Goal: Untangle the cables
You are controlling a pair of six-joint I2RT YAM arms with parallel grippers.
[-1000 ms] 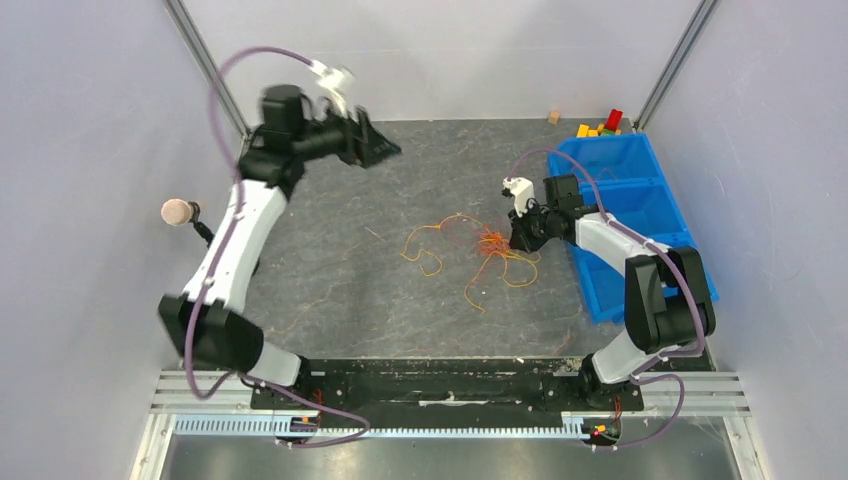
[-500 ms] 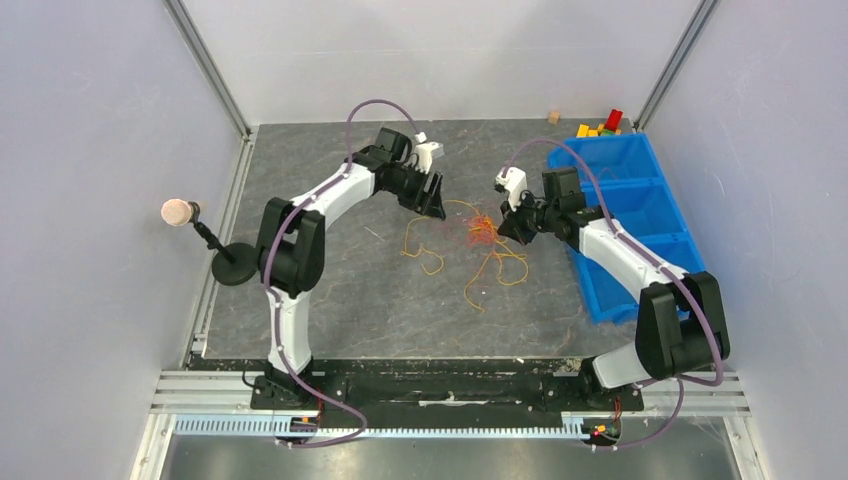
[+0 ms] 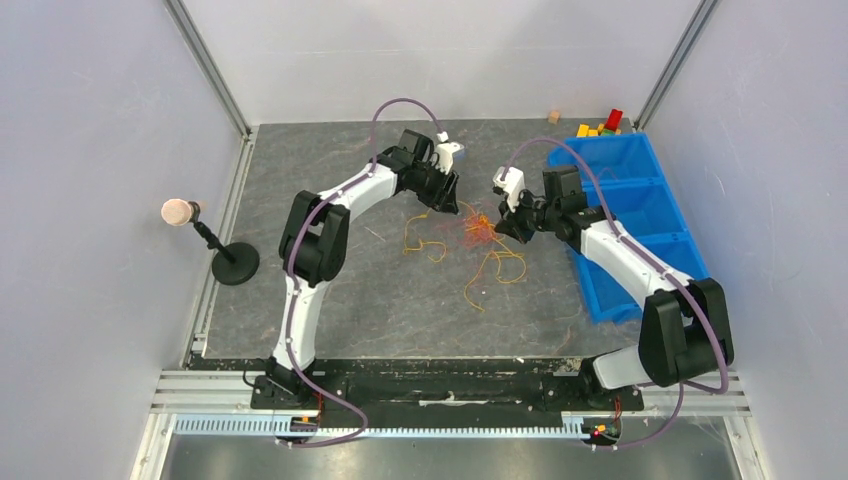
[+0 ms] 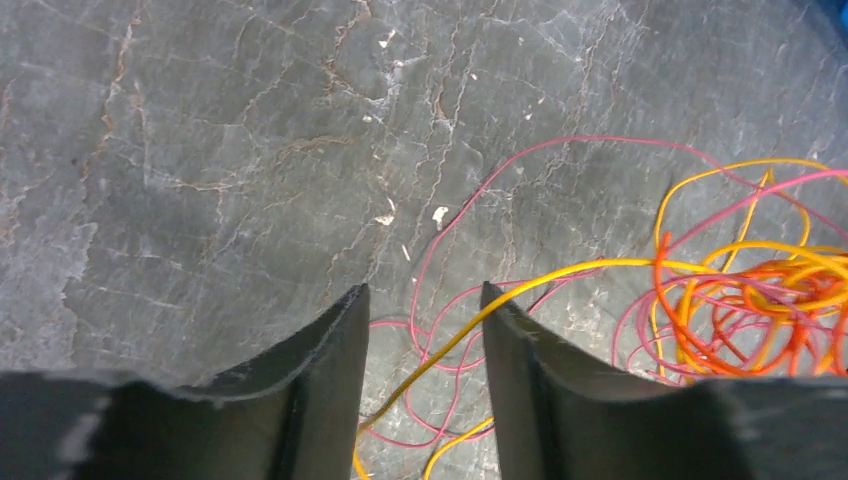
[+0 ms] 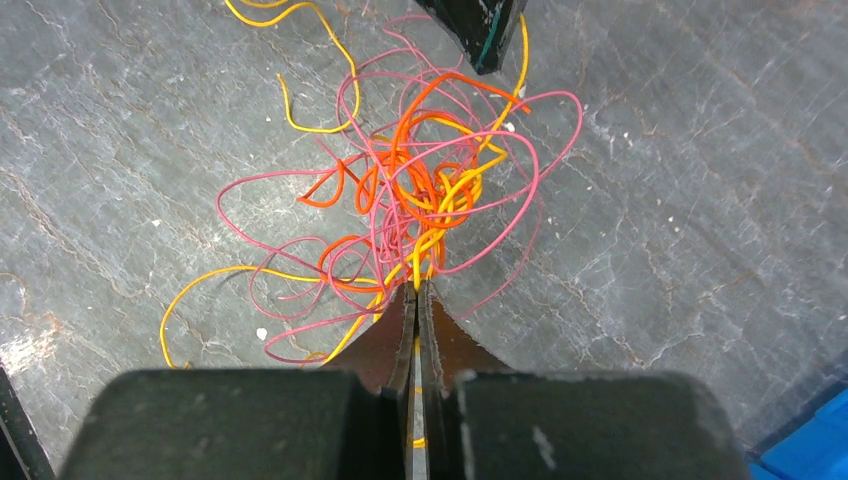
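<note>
The cables [image 3: 480, 232] are thin red, orange and yellow wires knotted in a loose tangle mid-table, with yellow loops [image 3: 428, 243] trailing to the left. In the right wrist view the tangle [image 5: 420, 190] lies just ahead of my right gripper [image 5: 416, 290], which is shut on a yellow strand running between its jaws. My left gripper [image 4: 424, 292] hovers open at the tangle's left edge; a yellow cable [image 4: 560, 272] and red loops pass between its fingers, with the knot [image 4: 760, 290] off to the right. From above, the left gripper [image 3: 452, 205] and right gripper [image 3: 497, 228] flank the knot.
A blue divided bin [image 3: 640, 215] stands along the right side, beside the right arm. Coloured blocks [image 3: 600, 125] and a small wooden block [image 3: 553, 117] sit at the back right. A microphone on a round stand [image 3: 235, 265] is at the left edge.
My left arm has swung in from the back left and come down beside the tangle. My right gripper shifted slightly left and back as it rose.
</note>
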